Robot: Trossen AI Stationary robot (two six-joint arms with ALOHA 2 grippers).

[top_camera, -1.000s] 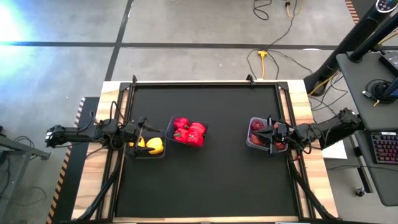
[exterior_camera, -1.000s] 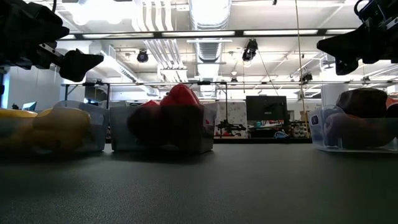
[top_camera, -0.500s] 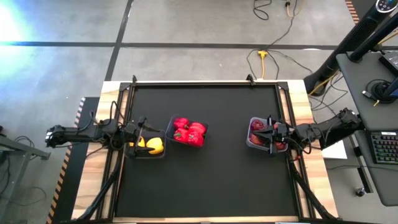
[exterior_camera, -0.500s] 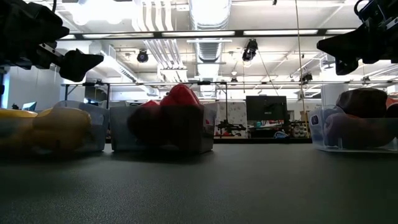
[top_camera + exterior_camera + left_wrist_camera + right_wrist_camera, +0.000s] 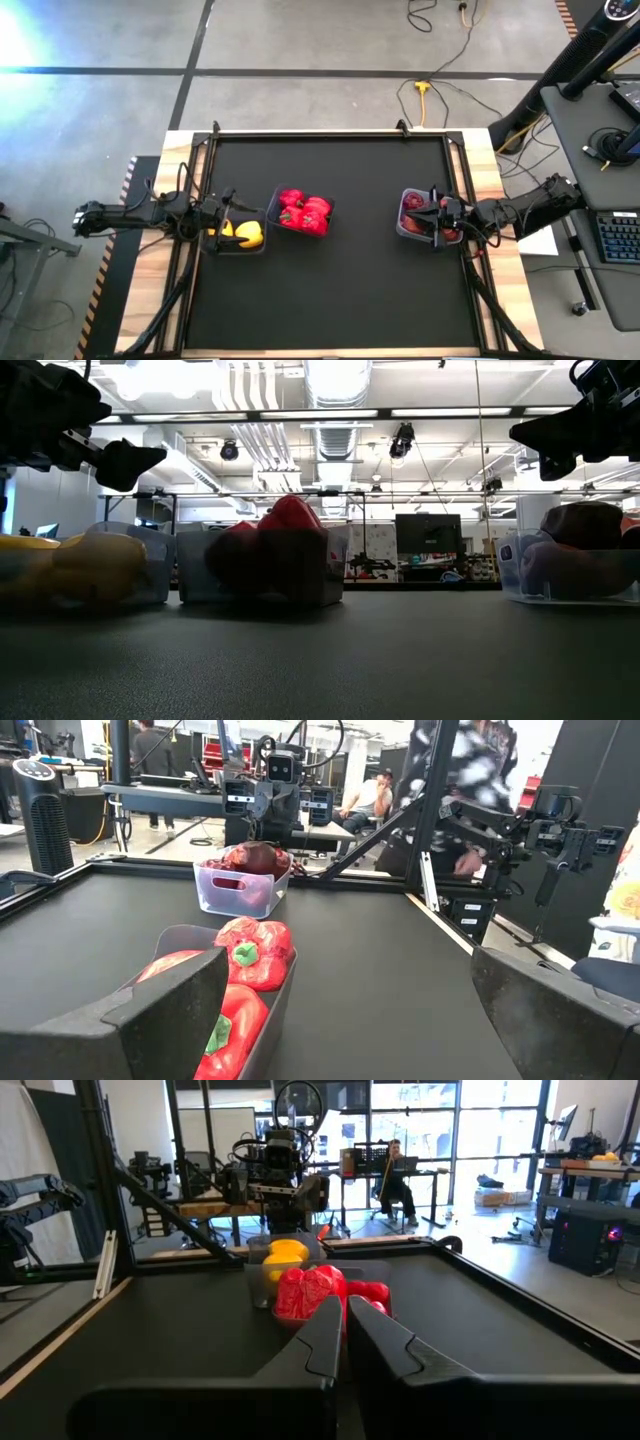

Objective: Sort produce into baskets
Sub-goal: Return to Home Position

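Three clear baskets stand in a row on the black mat. The left basket (image 5: 238,235) holds yellow peppers (image 5: 95,565). The middle basket (image 5: 303,213) holds red peppers (image 5: 240,955). The right basket (image 5: 415,213) holds dark maroon apples (image 5: 252,858). My left gripper (image 5: 226,213) hangs level over the yellow basket, open, with nothing between its fingers (image 5: 170,1010). Level above the apple basket, my right gripper (image 5: 428,213) is shut and empty, fingers (image 5: 343,1330) together. Both point toward the table's middle.
The mat (image 5: 330,290) is bare across its near half and behind the baskets. Wooden table borders (image 5: 490,160) and black frame rails run along both sides. A desk with a keyboard (image 5: 615,235) stands off the table's right. People sit in the room beyond (image 5: 378,795).
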